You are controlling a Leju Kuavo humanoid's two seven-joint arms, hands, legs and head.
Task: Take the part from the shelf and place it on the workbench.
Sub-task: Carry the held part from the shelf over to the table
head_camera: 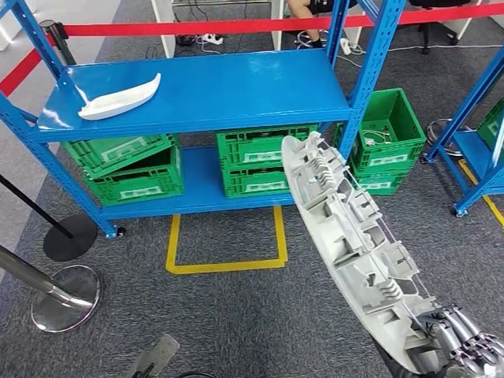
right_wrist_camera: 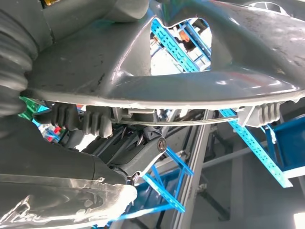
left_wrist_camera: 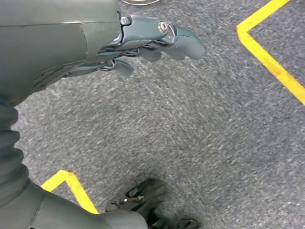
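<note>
One grey ribbed part (head_camera: 357,236) is off the blue shelf (head_camera: 238,94), clamped in the right hand (head_camera: 457,339), left hand (left_wrist_camera: 158,40) hanging empty with fingers extended, workbench placement to come.

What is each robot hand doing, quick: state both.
Left robot hand: open, holding nothing, over the carpet.
Right robot hand: holding the long grey part.

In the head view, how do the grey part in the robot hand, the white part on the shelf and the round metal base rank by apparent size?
1. Grey part, though nearness to the camera enlarges it.
2. White part and round metal base look alike; not ranked.
</note>
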